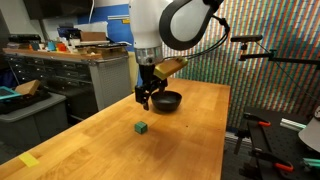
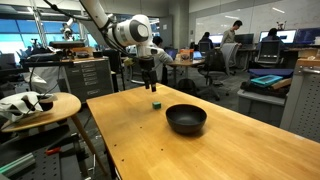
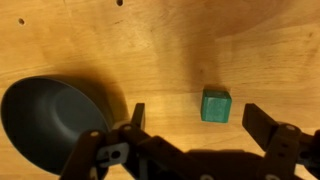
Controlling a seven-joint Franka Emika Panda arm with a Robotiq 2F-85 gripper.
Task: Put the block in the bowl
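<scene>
Currently the claw (image 3: 194,112) is spread wide and empty, hanging above the block (image 3: 215,105) without touching it. In the wrist view the block sits inside the gap between the two fingers (image 3: 260,122) but off centre, closer to the finger on that picture's right. The block is a tiny green cube lying flat on the worktop (image 3: 250,40), and its faces look roughly square to the fingers. The bowl (image 3: 50,125) is black, glossy, upright and looks empty. It sits beside the block on the far side of the other finger, apart from the block. In an exterior view the claw (image 1: 148,97) hangs clearly above the block, so the descent is not yet done.

Step judged: lining up for the grasp; task is at an early stage. To do it well:
- Slide the claw sideways until the block is centred in the gap.
- Drop straight down until the tips bracket the block's sides, just clear of the worktop.
- Close gently, since a skewed pinch would likely shove or flip so small a cube.
- Watch that the finger away from the block clears the bowl rim.
- Lift above the rim and release low over the bowl's middle
</scene>
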